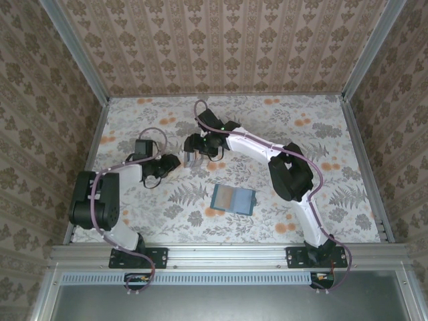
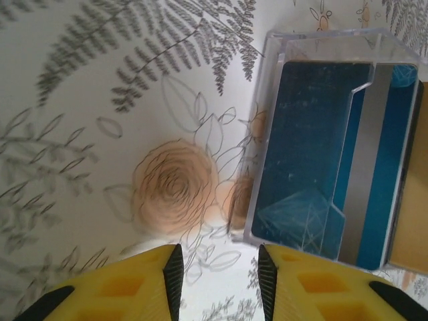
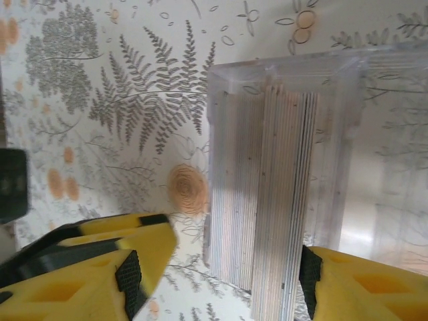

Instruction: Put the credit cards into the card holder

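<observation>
From above, we see the card holder (image 1: 191, 162) standing around the middle of the flowered table (image 1: 321, 200), with the right gripper (image 1: 194, 156) over it and the left gripper (image 1: 170, 162) just to its left. A dark teal wallet (image 1: 234, 199) lies flat, nearer to us and a little to the right, apart from both.

Through the left wrist camera, we find the left gripper (image 2: 217, 267) with its jaws only narrowly parted and nothing but bare table between them. Beyond it and to the right stands the clear card holder (image 2: 267, 120), with a blue card (image 2: 301, 147) inside it. We cannot tell what the tan strip at the picture's right edge is.

Through the right wrist camera, we see the right gripper (image 3: 219, 273) spread wide, straddling the cards in the card holder (image 3: 267, 167). Its left finger (image 3: 127, 274) stands clear of the plastic. Whether the right finger (image 3: 311, 271) touches it we cannot tell.
</observation>
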